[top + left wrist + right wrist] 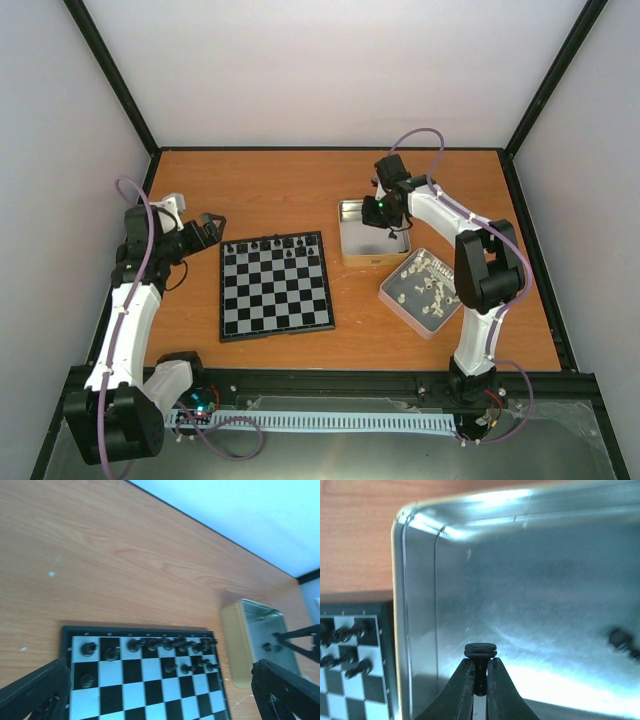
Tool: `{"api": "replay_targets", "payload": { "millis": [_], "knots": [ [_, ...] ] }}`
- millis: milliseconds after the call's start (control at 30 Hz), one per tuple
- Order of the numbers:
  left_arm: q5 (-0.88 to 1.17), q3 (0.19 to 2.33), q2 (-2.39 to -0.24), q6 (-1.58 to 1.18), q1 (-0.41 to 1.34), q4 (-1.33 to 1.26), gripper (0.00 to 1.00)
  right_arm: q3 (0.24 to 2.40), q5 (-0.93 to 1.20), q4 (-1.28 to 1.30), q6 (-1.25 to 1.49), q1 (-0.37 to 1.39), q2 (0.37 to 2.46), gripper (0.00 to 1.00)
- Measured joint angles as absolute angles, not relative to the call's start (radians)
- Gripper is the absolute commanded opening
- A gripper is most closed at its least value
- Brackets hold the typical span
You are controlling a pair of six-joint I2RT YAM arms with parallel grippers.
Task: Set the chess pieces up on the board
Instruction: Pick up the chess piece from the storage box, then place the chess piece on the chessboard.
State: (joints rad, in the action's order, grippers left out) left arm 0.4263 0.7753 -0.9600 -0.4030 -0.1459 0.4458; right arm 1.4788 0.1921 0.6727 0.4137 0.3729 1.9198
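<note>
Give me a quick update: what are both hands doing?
Right hand shut on black chess piece over tin. Left hand open beside board. Nothing blocking.

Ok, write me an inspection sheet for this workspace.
Surface: wooden table, few pale specks.
Job's things: board flat; black chess pieces along its far rows; more in the open tin.
Clutter: second tin holding cream pieces.
Grippers: left gripper open beside the board; right gripper shut on a black piece inside the open tin.
Cables: purple cables loop off both arms, apart from the board.
Surroundings: white walls, black frame.
</note>
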Motion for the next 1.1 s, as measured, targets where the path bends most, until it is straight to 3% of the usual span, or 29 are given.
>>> {"api": "replay_targets", "payload": {
  "millis": [267,567,1100],
  "knots": [
    [0.6,0.751,-0.96,-0.456,-0.138,0.355,1.0,1.543,0.426,0.855,0.472,0.374,1.925,0.06],
    [0.633,0.713,-0.96,-0.462,-0.132,0.346,1.0,1.645,0.617,1.063,0.471,0.498,1.963,0.06],
    [0.554,0.706,-0.977,-0.36,-0.127,0.419,1.0,1.886,0.636,1.339,0.487,0.695,2.257,0.1]
  ]
}}
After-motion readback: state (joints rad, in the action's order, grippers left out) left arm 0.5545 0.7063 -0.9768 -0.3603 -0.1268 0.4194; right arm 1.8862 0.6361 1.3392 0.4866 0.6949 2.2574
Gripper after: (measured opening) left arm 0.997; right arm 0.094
